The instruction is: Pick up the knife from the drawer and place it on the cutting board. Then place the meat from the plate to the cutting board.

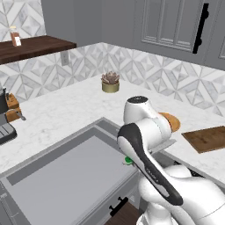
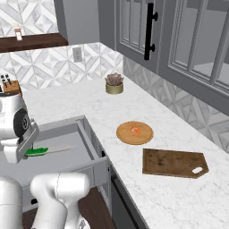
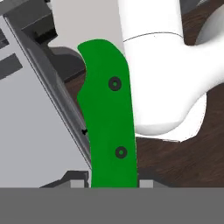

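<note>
Marble counter (image 2: 170,134), open drawer (image 2: 67,147), gripper (image 3: 114,183) clamping knife (image 3: 109,118), meat (image 2: 135,131) on plate (image 2: 127,136)

Kitchen: marble counter (image 2: 170,188) (tiled wall), seemingly knife block (image 2: 10,86).

The green-handled knife (image 2: 47,151) hangs level above the open grey drawer (image 2: 67,134). On the table, the round plate (image 2: 134,133) sits beside the dark cutting board (image 2: 174,163).
</note>
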Robot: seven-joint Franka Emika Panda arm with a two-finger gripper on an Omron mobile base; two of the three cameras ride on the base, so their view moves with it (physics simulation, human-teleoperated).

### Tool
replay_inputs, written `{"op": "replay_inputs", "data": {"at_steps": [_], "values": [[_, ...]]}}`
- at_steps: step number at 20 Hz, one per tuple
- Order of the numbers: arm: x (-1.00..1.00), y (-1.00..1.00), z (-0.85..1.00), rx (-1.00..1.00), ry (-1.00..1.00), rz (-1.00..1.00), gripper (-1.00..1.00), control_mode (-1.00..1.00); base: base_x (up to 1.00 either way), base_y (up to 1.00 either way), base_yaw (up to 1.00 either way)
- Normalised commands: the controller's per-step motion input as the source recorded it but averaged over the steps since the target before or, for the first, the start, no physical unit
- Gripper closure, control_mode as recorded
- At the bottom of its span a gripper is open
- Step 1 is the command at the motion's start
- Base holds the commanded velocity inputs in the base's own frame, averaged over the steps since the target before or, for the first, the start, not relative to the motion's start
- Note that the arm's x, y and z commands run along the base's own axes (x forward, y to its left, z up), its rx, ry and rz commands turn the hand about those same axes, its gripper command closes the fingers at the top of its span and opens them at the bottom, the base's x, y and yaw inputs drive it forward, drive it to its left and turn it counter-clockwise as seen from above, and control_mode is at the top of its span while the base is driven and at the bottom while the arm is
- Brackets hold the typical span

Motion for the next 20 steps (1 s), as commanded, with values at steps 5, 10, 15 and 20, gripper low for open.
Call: {"op": "replay_inputs", "data": {"at_steps": [5, 10, 15, 20], "values": [[0.04, -0.95, 0.18, 0.0, 0.0, -0.1, 1.0, -1.0, 0.0, 0.0, 0.0], [0.03, -1.0, -0.01, 0.02, -0.01, 0.0, 1.0, -1.0, 0.0, 0.0, 0.0], [0.19, -0.98, 0.0, 0.0, 0.0, 0.02, 1.0, -1.0, 0.0, 0.0, 0.0], [0.2, -0.9, 0.0, 0.0, 0.0, 0.04, 1.0, -1.0, 0.0, 0.0, 0.0]]}}
